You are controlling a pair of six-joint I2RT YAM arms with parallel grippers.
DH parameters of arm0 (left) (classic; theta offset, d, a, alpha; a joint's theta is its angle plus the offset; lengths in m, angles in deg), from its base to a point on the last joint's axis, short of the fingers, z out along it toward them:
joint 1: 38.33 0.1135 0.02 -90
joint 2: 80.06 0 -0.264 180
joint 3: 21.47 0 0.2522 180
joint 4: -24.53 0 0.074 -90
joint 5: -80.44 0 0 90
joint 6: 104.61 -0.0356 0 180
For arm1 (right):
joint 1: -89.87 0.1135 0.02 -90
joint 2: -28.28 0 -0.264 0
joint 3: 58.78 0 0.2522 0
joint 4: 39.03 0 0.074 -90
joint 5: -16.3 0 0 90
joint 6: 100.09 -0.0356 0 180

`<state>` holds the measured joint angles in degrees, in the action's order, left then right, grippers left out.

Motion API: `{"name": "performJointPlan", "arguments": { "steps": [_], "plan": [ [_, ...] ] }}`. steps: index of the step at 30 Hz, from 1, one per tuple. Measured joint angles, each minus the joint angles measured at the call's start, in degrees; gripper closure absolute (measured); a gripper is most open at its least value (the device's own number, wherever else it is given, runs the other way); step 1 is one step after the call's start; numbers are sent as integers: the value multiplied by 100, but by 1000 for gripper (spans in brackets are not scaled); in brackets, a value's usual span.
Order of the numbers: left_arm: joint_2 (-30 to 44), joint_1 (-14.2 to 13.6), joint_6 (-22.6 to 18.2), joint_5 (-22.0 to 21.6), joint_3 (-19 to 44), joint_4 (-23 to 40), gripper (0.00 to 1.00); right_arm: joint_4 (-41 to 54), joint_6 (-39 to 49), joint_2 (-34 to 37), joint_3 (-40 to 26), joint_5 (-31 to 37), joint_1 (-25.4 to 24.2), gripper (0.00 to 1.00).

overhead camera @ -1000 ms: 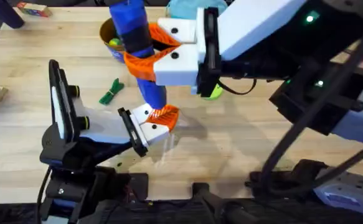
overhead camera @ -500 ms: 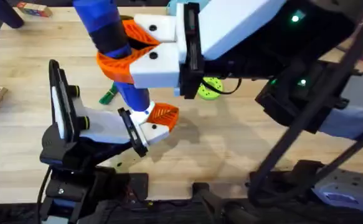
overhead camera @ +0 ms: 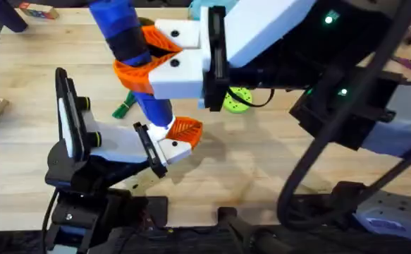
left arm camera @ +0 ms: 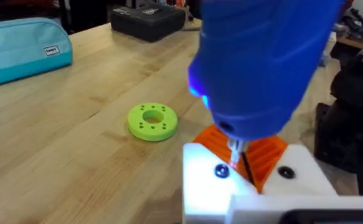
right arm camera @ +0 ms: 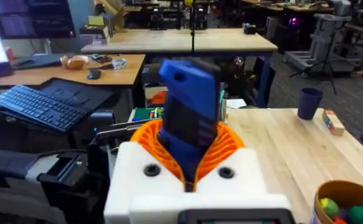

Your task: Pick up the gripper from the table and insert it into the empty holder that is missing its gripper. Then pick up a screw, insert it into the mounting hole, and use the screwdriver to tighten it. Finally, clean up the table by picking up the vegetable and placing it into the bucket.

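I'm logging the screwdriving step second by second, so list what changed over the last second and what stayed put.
The right tool, shut on the screwdriver, swung it toward the table's left, then barely moved; the tip stays at the gripper seated in the holder. That swing covered the bucket and uncovered the green disc. Holder, gripper and vegetable stayed put.

Bright-blue screwdriver (overhead camera: 127, 49) (dark band)

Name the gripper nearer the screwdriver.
Right. The right gripper grips the screwdriver around its handle. The left gripper sits low at the tool's tip, not holding it.
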<state>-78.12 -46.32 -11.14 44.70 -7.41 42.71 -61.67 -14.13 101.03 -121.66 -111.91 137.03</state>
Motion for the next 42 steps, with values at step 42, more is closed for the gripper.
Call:
{"name": "performJointPlan", "arguments": {
  "steps": [42],
  "plan": [
    [0, 0, 0, 2, 0, 2, 994, 22, 21, 116, 0, 120, 14, 955]
  ]
}}
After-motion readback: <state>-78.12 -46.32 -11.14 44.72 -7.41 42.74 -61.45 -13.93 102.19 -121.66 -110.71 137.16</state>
